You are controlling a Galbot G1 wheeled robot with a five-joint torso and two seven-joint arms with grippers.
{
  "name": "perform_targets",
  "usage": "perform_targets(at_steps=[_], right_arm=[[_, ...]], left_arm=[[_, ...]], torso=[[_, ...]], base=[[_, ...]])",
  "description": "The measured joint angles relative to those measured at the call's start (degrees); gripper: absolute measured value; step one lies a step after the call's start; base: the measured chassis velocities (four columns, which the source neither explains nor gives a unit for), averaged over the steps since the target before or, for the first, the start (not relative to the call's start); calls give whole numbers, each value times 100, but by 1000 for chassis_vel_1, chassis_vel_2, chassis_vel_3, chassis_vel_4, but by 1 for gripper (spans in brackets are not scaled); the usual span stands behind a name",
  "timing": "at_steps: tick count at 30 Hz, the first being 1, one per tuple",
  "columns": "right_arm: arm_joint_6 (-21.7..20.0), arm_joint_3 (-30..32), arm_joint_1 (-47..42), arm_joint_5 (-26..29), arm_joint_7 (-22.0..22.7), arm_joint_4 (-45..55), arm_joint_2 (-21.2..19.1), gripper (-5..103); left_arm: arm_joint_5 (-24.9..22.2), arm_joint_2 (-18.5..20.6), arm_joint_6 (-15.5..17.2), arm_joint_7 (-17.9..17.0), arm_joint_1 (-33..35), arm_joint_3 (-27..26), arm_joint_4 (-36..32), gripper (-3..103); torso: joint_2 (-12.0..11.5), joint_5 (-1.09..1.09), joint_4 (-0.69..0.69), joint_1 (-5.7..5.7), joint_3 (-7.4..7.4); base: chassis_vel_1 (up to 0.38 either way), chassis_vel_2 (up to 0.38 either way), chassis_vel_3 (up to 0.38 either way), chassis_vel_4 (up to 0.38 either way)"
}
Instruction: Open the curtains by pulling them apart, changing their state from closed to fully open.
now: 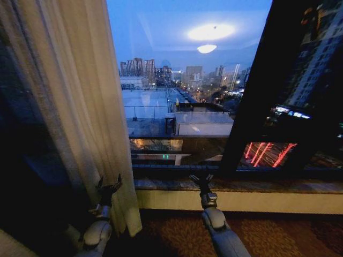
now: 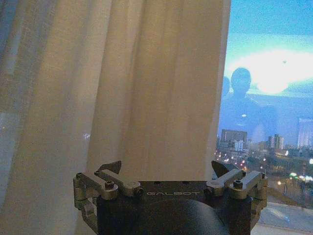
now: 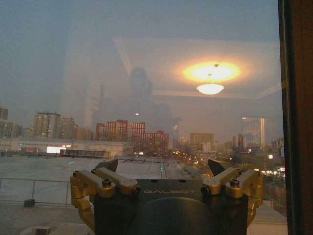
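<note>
Head view: one curtain [image 1: 80,107] | left tool [image 1: 109,186] apart | right tool [image 1: 201,178] apart

curtains [image 1: 80,107]: sheer matt cloth | window glass [image 1: 177,80]: glossy, reflective

My left gripper [image 1: 109,187] sits against the sheer curtain [image 1: 80,107], and whether its fingers touch the fabric I cannot tell; the curtain's top runs past the head view's upper edge, and its left part fades into darkness; in the left wrist view the curtain [image 2: 127,83] is cut off above and on one side; my right gripper [image 1: 201,178] is small and dark against the window sill [image 1: 268,186], fingertips hard to make out.
</note>
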Motion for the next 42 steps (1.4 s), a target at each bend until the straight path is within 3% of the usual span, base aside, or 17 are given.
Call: perform_targets(at_steps=[20, 42], right_arm=[[0, -1, 0, 0, 0, 0, 0, 100], [0, 0, 0, 0, 0, 0, -1, 100]], left_arm=[[-4, 4, 7, 0, -14, 4, 20, 100], [-5, 3, 12, -2, -19, 6, 27, 100]], torso=[[0, 0, 0, 0, 0], [1, 2, 0, -1, 0]], base=[[-32, -30, 27, 26], [-288, -285, 289, 288]])
